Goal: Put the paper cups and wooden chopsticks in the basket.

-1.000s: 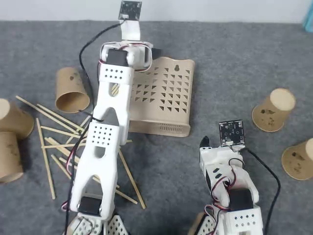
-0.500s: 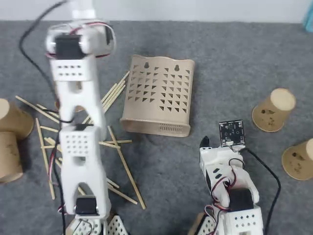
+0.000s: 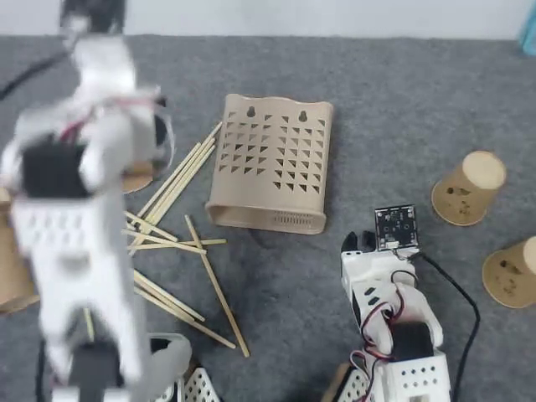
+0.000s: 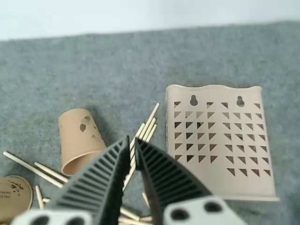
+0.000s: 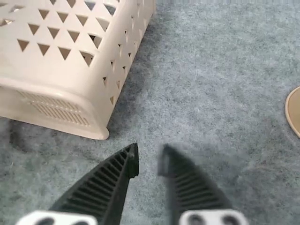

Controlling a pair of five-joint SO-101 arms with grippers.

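Left arm: the left gripper (image 4: pixel 132 142) hangs above the table, ribbed fingers pinched almost together, with nothing between them that I can make out.
Right arm: the right gripper (image 5: pixel 147 161) sits low over the grey mat (image 5: pixel 225 84), near the basket's corner, fingers parted and empty.
Basket: the basket (image 3: pixel 276 151) lies mid-table with its perforated face up. I can't tell what is inside.
Chopsticks: the chopstick bundle (image 3: pixel 180 172) lies on the mat just beside the basket's left wall, and loose chopsticks (image 3: pixel 167 251) are scattered nearer the arm's base.
Cups: one cup (image 4: pixel 79 140) lies on its side beside the bundle, and two cups (image 3: pixel 469 188) sit well apart on the right.
Key relation: the bundle lies just past the left fingertips, between cup and basket. Its long axis slants toward the basket's far corner, so the left arm is clearly nearer.
Next move, my read: open the fingers and close across that slant, not along it.
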